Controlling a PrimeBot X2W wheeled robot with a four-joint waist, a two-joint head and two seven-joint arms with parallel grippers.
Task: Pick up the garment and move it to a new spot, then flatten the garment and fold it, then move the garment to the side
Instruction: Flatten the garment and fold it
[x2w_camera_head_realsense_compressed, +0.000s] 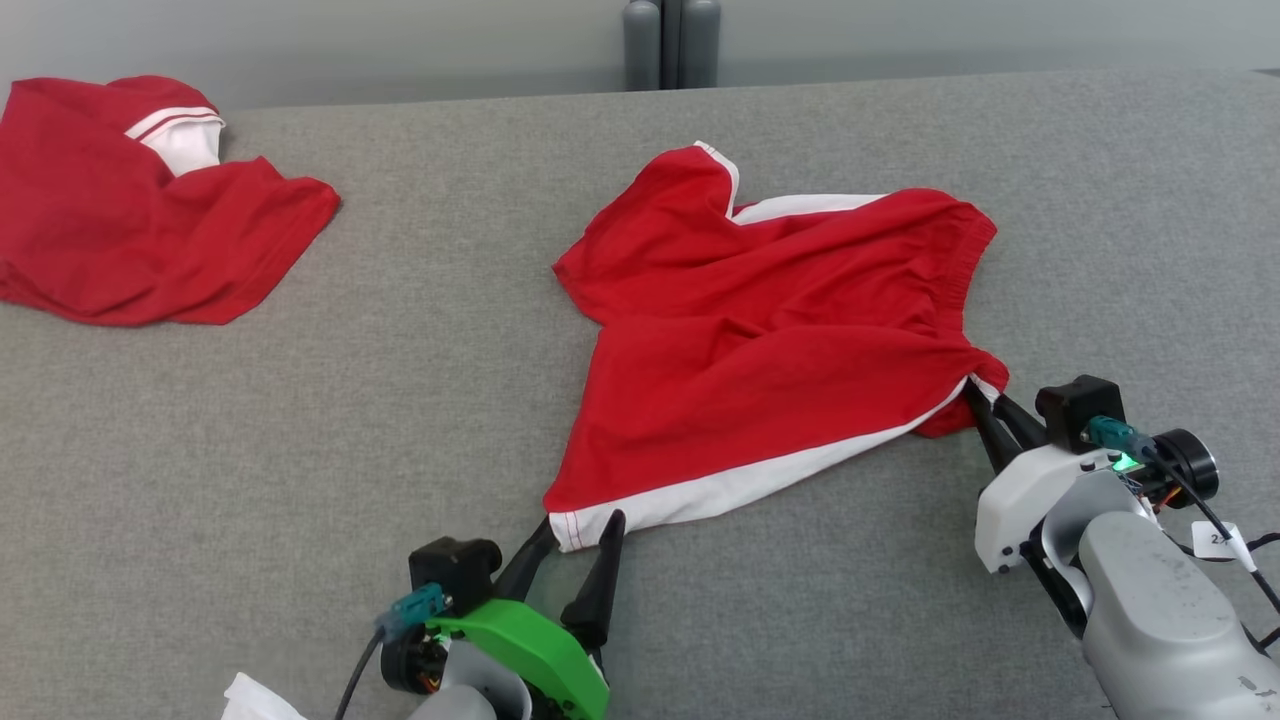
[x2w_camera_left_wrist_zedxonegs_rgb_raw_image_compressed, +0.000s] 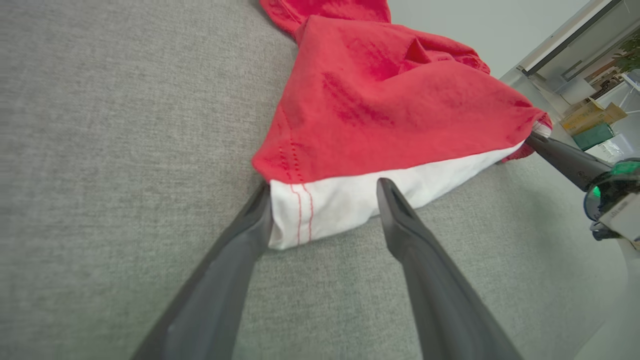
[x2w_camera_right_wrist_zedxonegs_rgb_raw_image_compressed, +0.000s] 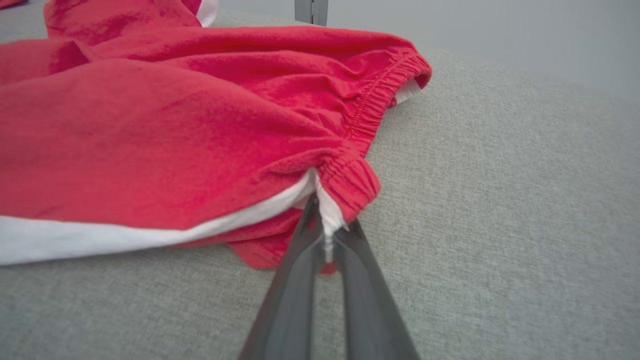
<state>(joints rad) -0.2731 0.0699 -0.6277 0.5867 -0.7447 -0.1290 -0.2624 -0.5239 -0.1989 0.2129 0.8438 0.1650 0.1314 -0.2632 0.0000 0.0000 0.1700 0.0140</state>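
Shorts (x2w_camera_head_realsense_compressed: 760, 330) lie on the worktop (x2w_camera_head_realsense_compressed: 400, 420), white-striped edge running between the tools: right tool (x2w_camera_head_realsense_compressed: 985, 398) pinches the waistband corner (x2w_camera_right_wrist_zedxonegs_rgb_raw_image_compressed: 350, 180), left tool (x2w_camera_head_realsense_compressed: 582, 520) gapes around the hem corner (x2w_camera_left_wrist_zedxonegs_rgb_raw_image_compressed: 300, 215), not yet closed.

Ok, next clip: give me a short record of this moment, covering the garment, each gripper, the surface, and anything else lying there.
garment: red shorts with a white side band, spread loosely, not folded
left arm: left gripper open, fingers either side of the white hem corner
right arm: right gripper shut on the waistband corner
support: grey surface, fabric-covered
other: second red garment, crumpled, at far left, apart from the shorts
stage: flattening; fold not yet done
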